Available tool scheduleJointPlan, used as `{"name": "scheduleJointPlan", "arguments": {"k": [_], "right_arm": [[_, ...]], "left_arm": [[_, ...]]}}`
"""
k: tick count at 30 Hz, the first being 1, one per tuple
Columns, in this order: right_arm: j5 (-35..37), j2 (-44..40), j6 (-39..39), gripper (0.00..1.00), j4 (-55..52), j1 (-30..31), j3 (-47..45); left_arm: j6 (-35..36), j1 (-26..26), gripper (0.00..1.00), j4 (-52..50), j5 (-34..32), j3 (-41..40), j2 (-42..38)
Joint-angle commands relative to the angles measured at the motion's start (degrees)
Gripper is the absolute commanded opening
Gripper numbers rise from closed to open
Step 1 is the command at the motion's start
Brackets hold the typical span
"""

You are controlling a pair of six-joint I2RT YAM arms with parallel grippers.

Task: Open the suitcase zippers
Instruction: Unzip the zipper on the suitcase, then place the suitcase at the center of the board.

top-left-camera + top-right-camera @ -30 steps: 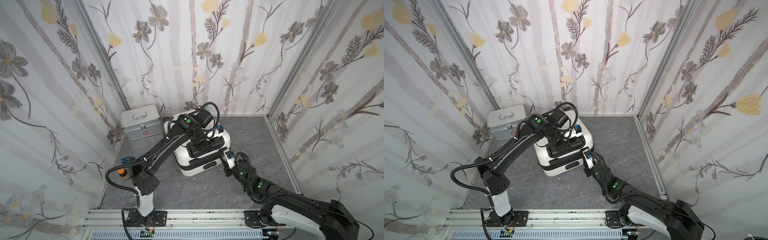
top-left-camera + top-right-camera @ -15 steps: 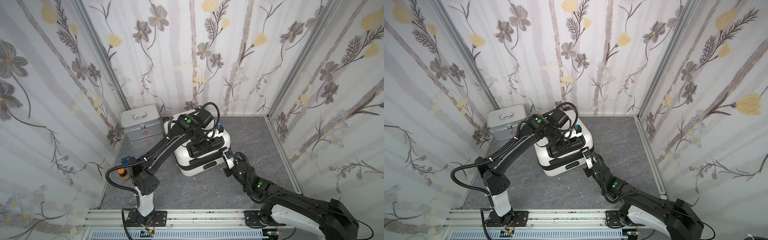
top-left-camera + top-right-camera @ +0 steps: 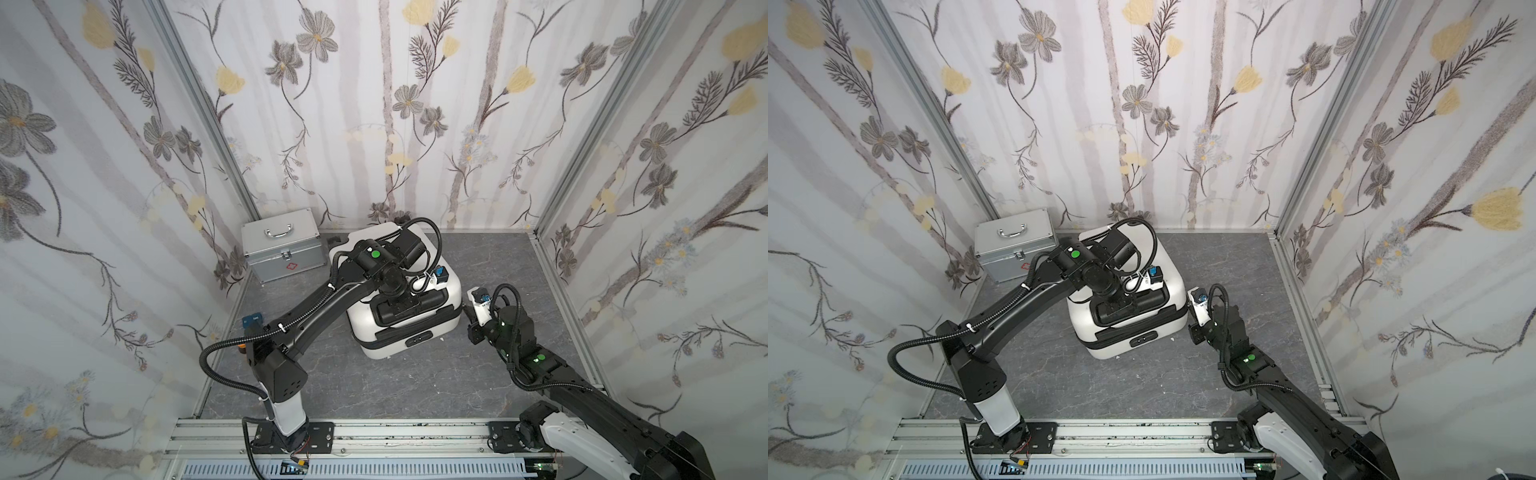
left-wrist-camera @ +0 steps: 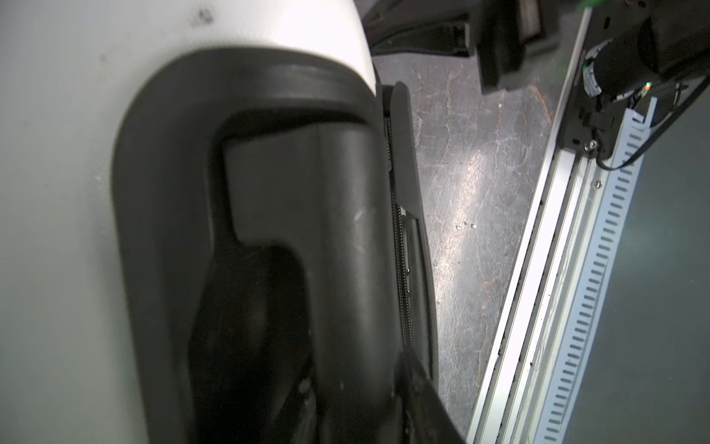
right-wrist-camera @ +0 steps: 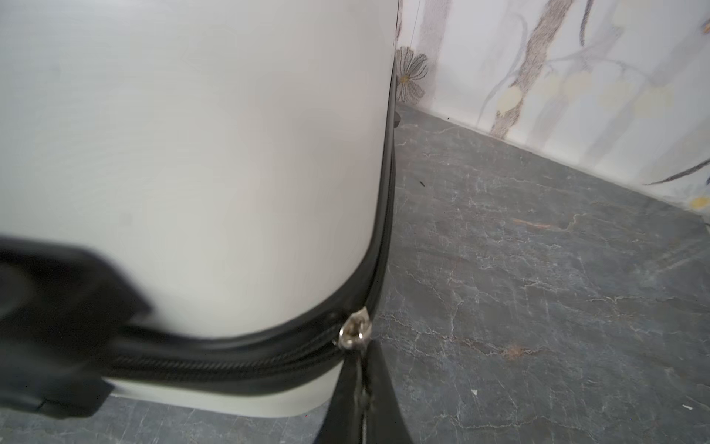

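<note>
- A silver metal case [image 3: 286, 249] stands in the back left corner of the grey desk [image 3: 374, 386], just beside the suitcase [image 3: 365, 332].
- The left hand [image 3: 397, 297] reaches down onto the top of the suitcase at its black handle [image 4: 338, 250]. One finger [image 4: 418, 388] lies along the handle's outer side. The other is lost in the dark recess, so I cannot tell whether the hand grips.
- The white suitcase lies flat near the middle of the desk, close to the back wall.
- The black zipper [image 5: 230, 361] runs round the shell's seam, bending at the near right corner.
- The right hand [image 5: 363, 361] is at that corner, fingers pressed together on the zipper pull [image 5: 353, 331].
</note>
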Motion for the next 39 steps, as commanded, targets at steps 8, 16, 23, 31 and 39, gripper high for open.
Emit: {"name": "scheduleJointPlan", "arguments": {"k": [8, 16, 23, 31, 39], "right_arm": [[-16.5, 8.6, -2.5, 0.00, 10.4, -12.5, 6.5], [-21.7, 20.8, -6.3, 0.00, 8.5, -16.9, 16.9], [-22.9, 30.1, -2.9, 0.00, 15.4, -17.6, 22.5], [-23.0, 39.0, 5.5, 0.00, 22.6, -22.2, 27.3], [-25.9, 43.9, 9.9, 0.00, 23.5, -24.7, 33.0]], "left_arm": [[19.8, -4.2, 0.05, 5.1, 8.9, -15.7, -11.0], [22.1, -6.7, 0.03, 12.4, 11.1, -26.3, -17.4], [22.9, -11.0, 0.02, 13.9, 11.2, -31.4, -18.4], [23.0, -12.0, 0.04, 12.7, 3.2, -36.5, -23.8], [23.8, -17.2, 0.07, 13.9, -3.2, -43.9, -26.9]]}}
